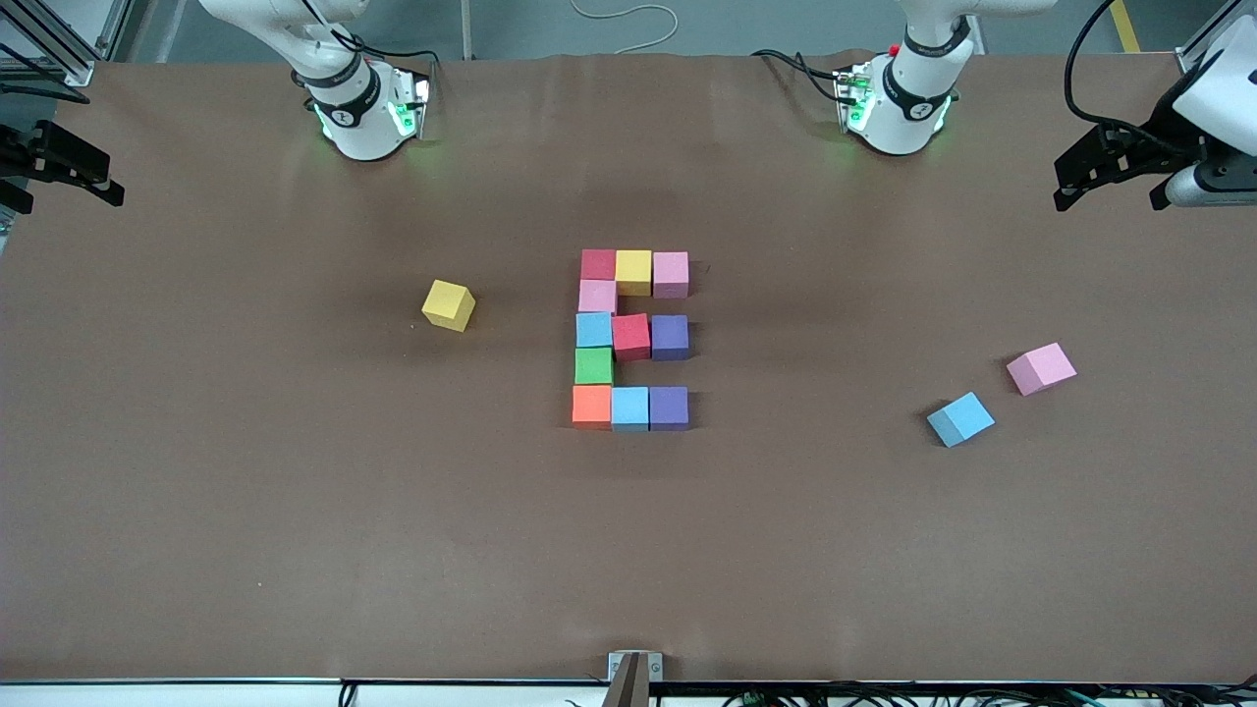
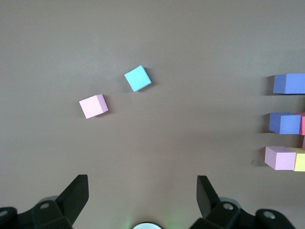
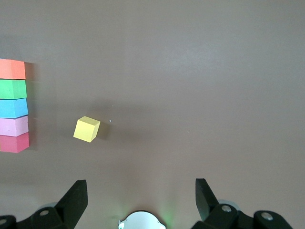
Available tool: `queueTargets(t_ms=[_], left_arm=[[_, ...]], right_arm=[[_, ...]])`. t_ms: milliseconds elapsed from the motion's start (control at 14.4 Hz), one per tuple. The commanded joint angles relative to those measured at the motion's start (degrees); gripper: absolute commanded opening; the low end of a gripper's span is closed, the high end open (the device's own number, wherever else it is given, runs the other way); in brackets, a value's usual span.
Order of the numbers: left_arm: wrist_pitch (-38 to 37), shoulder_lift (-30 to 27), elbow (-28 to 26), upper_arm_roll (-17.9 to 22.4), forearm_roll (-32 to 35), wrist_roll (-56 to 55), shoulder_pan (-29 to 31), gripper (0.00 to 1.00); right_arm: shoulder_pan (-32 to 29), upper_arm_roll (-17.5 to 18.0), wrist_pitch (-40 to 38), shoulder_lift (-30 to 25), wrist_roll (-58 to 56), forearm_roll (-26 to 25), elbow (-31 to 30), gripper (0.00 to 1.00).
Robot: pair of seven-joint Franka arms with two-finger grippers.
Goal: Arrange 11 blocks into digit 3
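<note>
Eleven blocks (image 1: 631, 339) are sitting packed edge to edge at the middle of the table (image 1: 295, 511), forming three rows of three joined by a column at the right arm's end, so from the robots' own side the figure is reading as a 3. Three more cubes are lying loose: a yellow block (image 1: 449, 304) toward the right arm's end, and a pink block (image 1: 1041, 368) and a light blue block (image 1: 960, 418) close together toward the left arm's end, the blue one nearer the front camera. They are looking like matte foam, so I am judging them light, slightly squashy and grippy rather than slick, with little risk of damage; the safest hold is across two opposite flat side faces from above, with the fingers turned to match, since all three loose cubes are sitting skewed. Pieces in the figure are touching their neighbours, so pinching one would likely nudge the rest. The left gripper (image 2: 143, 200) is hovering empty with its pincer spread wide over bare table near the pink and blue cubes, and the right gripper (image 3: 138, 202) is hanging likewise released over bare table near the yellow cube.
</note>
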Motion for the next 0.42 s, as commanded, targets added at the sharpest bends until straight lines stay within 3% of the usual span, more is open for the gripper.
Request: queueTargets(t_ms=[0,347], left_arm=[[-0.5,1.4,1.6,0.0,0.1,0.3,0.1,1.0],[-0.8,1.3,1.6,0.0,0.1,0.3,0.1,1.0]], right_arm=[[-0.5,0.5,-0.5,-1.2,1.8,0.5,-0.9,1.0],[-0.2,0.6,-0.1,-1.2,1.7,0.7,-0.9,1.0]])
